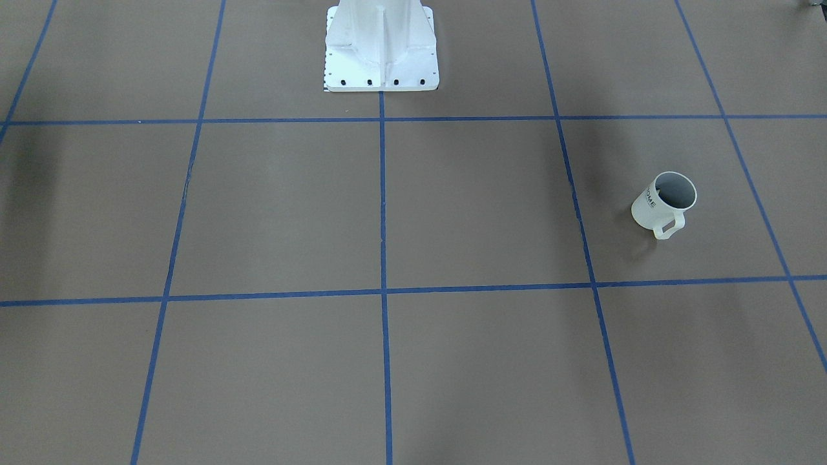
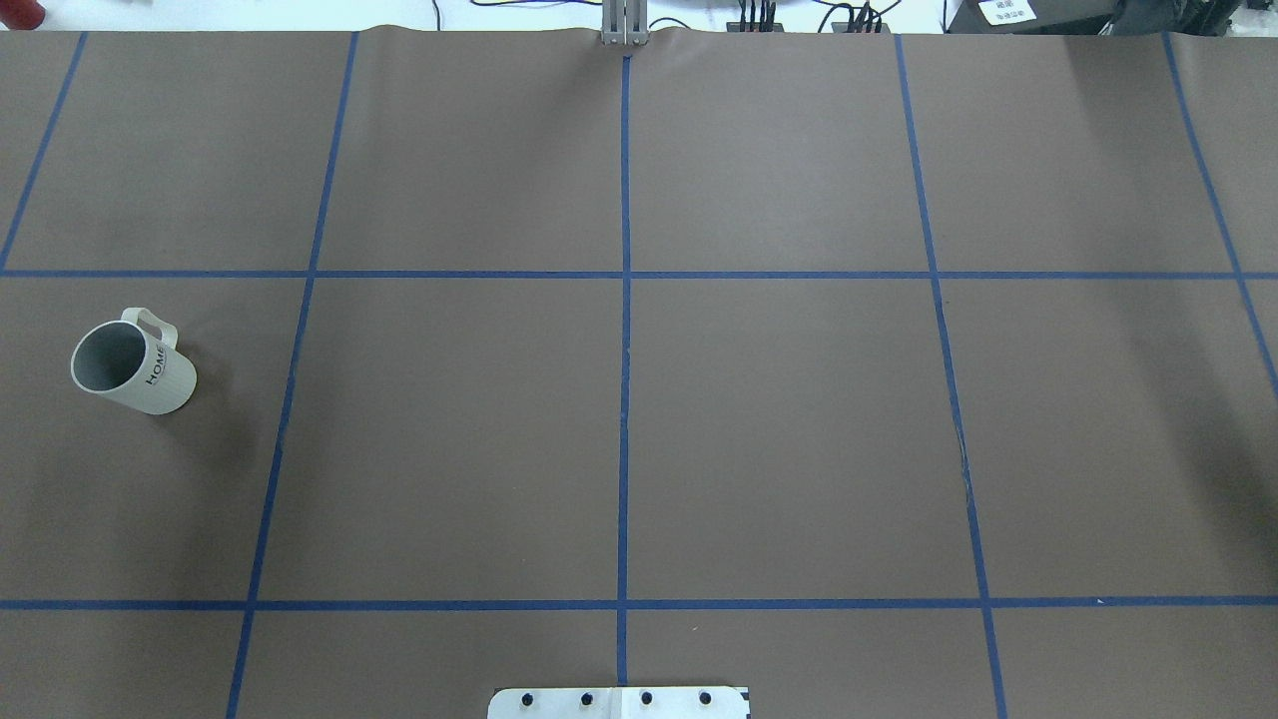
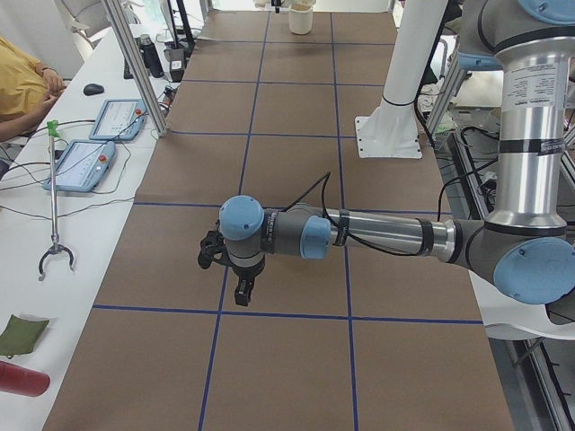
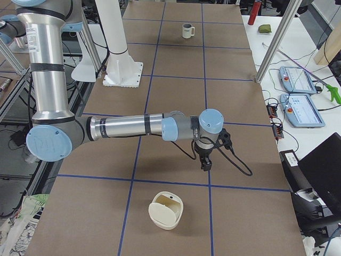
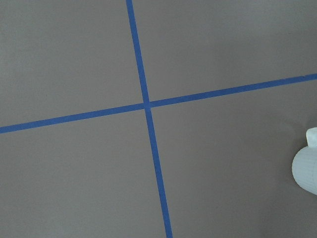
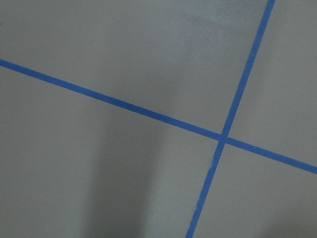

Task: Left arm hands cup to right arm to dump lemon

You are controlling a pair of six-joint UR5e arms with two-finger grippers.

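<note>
Cup (image 2: pixel 135 367): off-white, matte and smooth outside, smooth grey inside, with a squared handle and dark "HOME" lettering. It stands upright at 9 o'clock on the desk (image 2: pixel 779 439), a flat brown sheet gridded with blue tape (image 2: pixel 624 399), its handle turned toward 12 o'clock. The left wrist view catches only its pale wall at the 3 o'clock edge. The left end effector (image 3: pixel 242 289), black and blocky, points down above the desk. The right end effector (image 4: pixel 205 162) hangs well apart from the cup. Whether either end effector's fingers are apart or together cannot be told.
</note>
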